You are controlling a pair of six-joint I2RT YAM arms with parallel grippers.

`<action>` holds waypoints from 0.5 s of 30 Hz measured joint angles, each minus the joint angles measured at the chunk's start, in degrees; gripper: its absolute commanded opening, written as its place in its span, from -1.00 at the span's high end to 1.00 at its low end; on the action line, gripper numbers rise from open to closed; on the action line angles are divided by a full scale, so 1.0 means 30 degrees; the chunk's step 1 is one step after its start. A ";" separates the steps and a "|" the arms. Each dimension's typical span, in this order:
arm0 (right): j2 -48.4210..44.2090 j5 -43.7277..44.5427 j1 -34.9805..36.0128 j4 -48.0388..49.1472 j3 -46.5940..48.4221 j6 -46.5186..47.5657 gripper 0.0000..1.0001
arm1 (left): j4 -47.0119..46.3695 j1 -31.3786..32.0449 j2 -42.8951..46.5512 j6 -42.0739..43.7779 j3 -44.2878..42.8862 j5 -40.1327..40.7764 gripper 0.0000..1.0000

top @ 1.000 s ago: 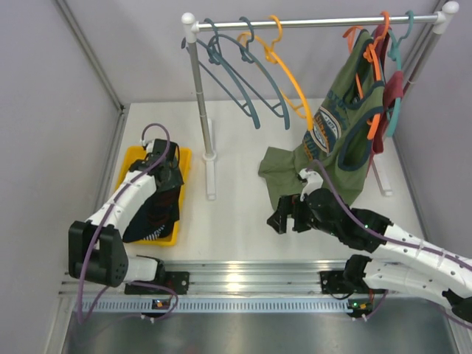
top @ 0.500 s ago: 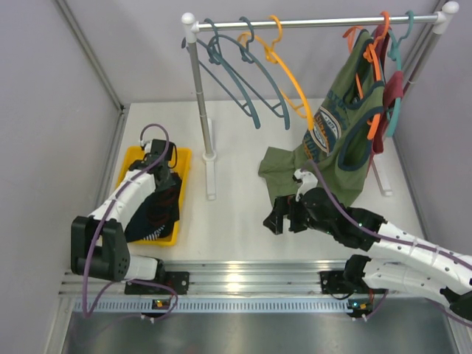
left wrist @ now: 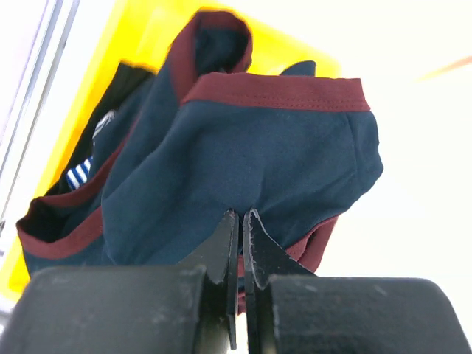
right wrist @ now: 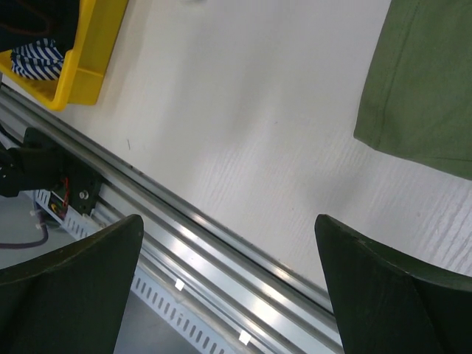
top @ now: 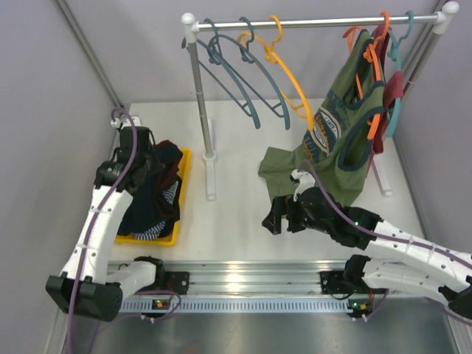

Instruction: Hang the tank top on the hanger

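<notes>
Left wrist view: dark navy sleeveless tank top (left wrist: 243,147), maroon-trimmed, bunched.
Left gripper (left wrist: 240,221): fingers pinched on its cloth over yellow plastic tray (left wrist: 140,37).
Right gripper (right wrist: 228,220): fingers apart.

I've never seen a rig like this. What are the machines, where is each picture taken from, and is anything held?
They are two robot arms, left and right, bolted at the near edge of the table. One picture looks down from above and behind them; the other two come from a camera on each wrist. On the table stand a yellow bin of clothes and a rack carrying the yellow-orange hanger, other hangers and a green top. The left end effector is shut on the navy tank top, holding it up over the bin. The right end effector is open and empty.
</notes>
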State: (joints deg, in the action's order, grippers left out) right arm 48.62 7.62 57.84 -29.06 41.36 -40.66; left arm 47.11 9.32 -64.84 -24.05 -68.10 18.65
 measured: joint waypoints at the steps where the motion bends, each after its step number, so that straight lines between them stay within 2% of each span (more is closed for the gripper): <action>1: 0.0095 0.0000 0.0000 0.0007 0.0022 0.0000 -0.99 | 0.0211 0.0000 0.0393 -0.0007 -0.0430 -0.0335 1.00; 8: 0.0495 -0.0095 0.0000 0.0539 0.0648 0.0022 -0.99 | 0.1348 0.1122 0.2499 -0.0576 -0.1523 -0.2637 1.00; 15: 0.0525 -0.0138 0.0000 0.1632 0.0758 0.0029 -0.99 | 0.1996 0.5078 0.3585 -0.1727 -0.1719 -0.3650 1.00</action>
State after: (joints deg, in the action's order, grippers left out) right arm 50.19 7.20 57.84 -24.16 43.64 -40.58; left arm 53.10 24.56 -54.08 -29.23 -73.25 7.70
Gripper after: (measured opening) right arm 0.996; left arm 0.025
